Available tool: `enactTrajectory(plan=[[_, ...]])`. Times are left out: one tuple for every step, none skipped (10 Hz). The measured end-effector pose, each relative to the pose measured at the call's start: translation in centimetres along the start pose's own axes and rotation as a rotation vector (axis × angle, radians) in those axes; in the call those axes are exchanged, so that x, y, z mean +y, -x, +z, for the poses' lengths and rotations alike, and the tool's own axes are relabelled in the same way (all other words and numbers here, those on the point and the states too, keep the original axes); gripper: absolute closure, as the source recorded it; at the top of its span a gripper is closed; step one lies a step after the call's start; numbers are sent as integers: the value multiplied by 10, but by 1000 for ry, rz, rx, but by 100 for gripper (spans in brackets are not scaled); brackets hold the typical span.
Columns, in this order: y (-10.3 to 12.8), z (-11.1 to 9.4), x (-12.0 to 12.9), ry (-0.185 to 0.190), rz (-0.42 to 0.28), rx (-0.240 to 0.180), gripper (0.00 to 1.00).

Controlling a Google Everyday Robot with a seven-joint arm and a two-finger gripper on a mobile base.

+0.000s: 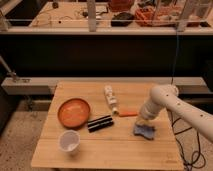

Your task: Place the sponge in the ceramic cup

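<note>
sponge (145, 133): blue pad lying on the table (120, 150), front-right part, just in front of the small orange carrot-like piece (128, 113). Not in the cup.
gripper (145, 125): at the end of the white arm that reaches in from the right edge, pointing down, right over the sponge and at or very near its top face.
grip state: cannot tell. Released or clamped is not visible, nor whether the sponge is gripped or only sits under the tool.
ceramic cup (69, 141): white, upright, mouth up, near the front-left corner. Nothing visible inside.
key relation: the cup lies well apart from the gripper, toward picture-left and slightly nearer the front edge. The travel is almost purely sideways across the table.
sponge axis: looks a little longer across the picture than front-to-back. The outline is too soft to be sure.
in the lane: the black bar-shaped item (100, 123) sits between sponge and cup, just behind the straight line. The orange dish (74, 112) is just behind the cup.
judgement: any carry needs height to clear the cup's rim. The cup mouth is not much wider than the sponge, so centring over it matters most.
</note>
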Motion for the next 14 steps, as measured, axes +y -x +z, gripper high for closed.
enactTrajectory(plan=[[0,-5,0,6,-2,2,57],[1,-16,-2,9,-7,4,57],[1,-23,-3,10,-7,9,66],[2,-23,-3,10,-10,9,73],[7,-24,-2,12,-24,10,83],[12,-29,-1,13,-42,11,93],[20,-33,3,18,-61,14,99],[32,-38,4,17,-82,16,100],[39,-46,5,18,-92,20,100],[41,-51,5,19,-98,23,100],[45,-53,6,22,-109,26,100],[55,-58,7,27,-129,31,100],[68,-65,8,31,-145,33,100],[75,-69,8,30,-152,30,100]])
